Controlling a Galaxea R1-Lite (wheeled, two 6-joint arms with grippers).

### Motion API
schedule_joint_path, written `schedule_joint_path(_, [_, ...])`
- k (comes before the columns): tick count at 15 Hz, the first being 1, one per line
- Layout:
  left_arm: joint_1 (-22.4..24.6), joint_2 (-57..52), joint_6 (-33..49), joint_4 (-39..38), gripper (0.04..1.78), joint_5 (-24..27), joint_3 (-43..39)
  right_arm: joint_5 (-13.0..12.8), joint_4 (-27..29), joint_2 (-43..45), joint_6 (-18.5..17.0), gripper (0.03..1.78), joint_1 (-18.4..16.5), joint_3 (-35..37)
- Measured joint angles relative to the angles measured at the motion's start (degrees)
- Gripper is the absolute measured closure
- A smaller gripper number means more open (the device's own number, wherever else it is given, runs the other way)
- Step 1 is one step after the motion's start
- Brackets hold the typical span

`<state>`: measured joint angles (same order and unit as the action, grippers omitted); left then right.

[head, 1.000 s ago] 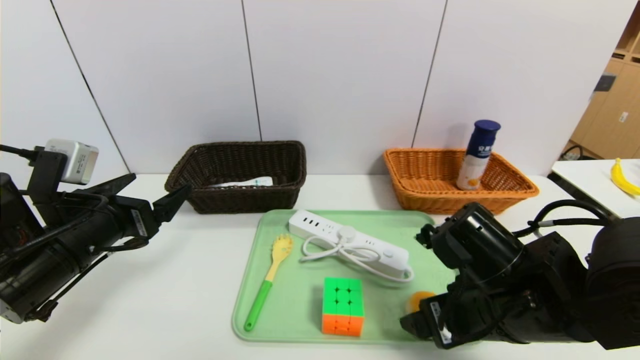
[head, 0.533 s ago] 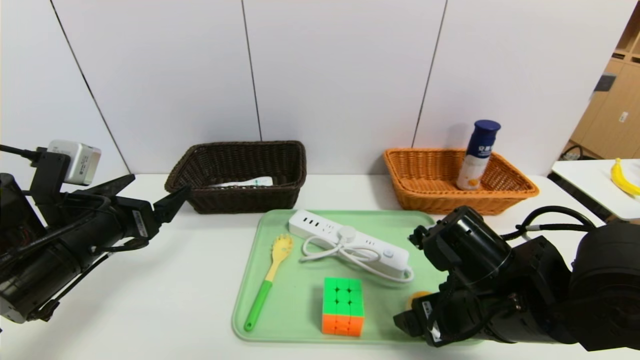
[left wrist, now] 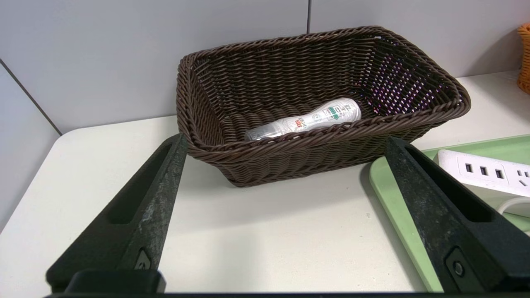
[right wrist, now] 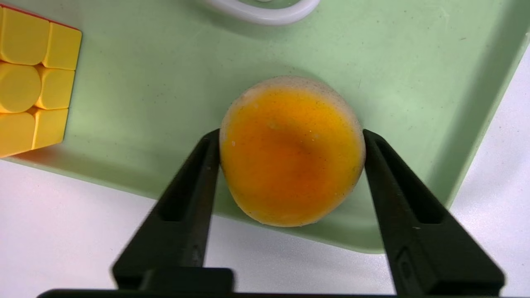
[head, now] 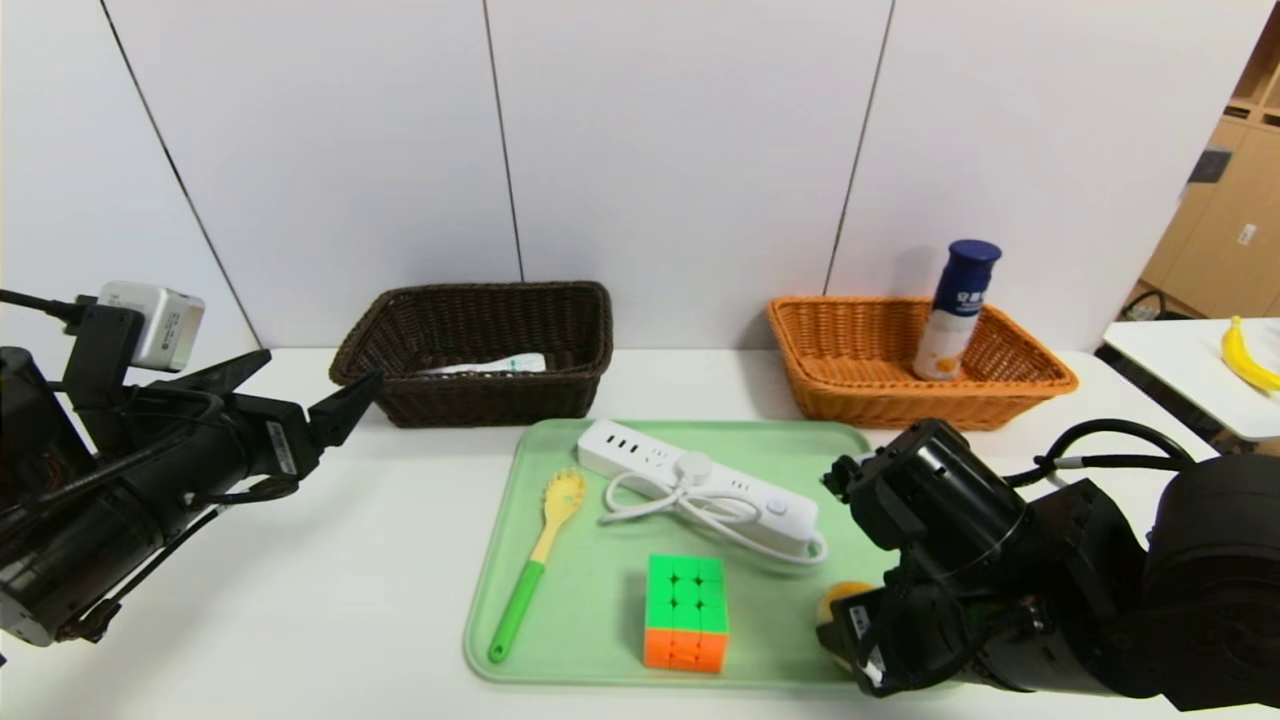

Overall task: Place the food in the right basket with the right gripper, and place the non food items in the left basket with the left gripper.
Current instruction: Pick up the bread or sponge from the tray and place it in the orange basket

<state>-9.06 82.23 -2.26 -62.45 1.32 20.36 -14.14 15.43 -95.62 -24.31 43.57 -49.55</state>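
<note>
The small orange-yellow bun (right wrist: 292, 151) lies at the near right corner of the green tray (head: 590, 640), and my right gripper (right wrist: 290, 138) is shut on it, one finger pressing each side. From the head camera the bun (head: 838, 597) peeks out beside the right gripper (head: 845, 625). The white bottle (head: 955, 310) with its blue cap stands in the orange-tan right basket (head: 1020, 385). On the tray lie the power strip (head: 700, 480), the puzzle cube (head: 685, 610) and the pasta spoon (head: 535, 560). The tube (left wrist: 306, 120) lies in the dark brown left basket (left wrist: 323, 136). My left gripper (head: 320, 370) hovers open in front of that basket.
A yellow banana (head: 1245, 355) lies on a separate table at the far right. The tray's raised rim (right wrist: 476, 136) runs close beside the bun. Both baskets stand against the white wall, behind the tray.
My right gripper has drawn its fingers in from wide open until they press the bun's sides, after shifting slightly over it. The left arm has stayed where it was.
</note>
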Motion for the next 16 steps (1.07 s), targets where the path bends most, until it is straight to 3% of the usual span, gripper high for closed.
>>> schedule_joint_path(3, [0.02,0.0,0.0,0.0,0.13,0.0,0.01,-0.33,0.05,0.01,0.11,1.12,0.12,0.2])
schedule_joint_path(4, [0.02,0.0,-0.02,-0.02,0.13,0.0,0.01,-0.73,-0.04,0.12,0.09,1.5,0.17,0.2])
schedule_joint_path(5, [0.02,0.02,-0.02,0.0,0.13,-0.02,0.01,-1.68,-0.11,0.45,0.28,1.73,0.22,0.2])
schedule_joint_path(10, [0.0,0.18,0.0,0.0,0.13,0.09,-0.02,-7.05,-2.38,4.47,4.79,1.73,1.08,-0.33])
schedule_joint_path(12, [-0.06,0.27,0.0,0.0,0.13,0.06,-0.05,-7.3,-6.57,6.13,6.49,1.73,0.37,-0.77])
schedule_joint_path(16, [-0.06,0.51,-0.02,0.0,0.13,0.09,-0.05,-7.22,-16.29,7.95,13.84,1.73,-4.51,-4.28])
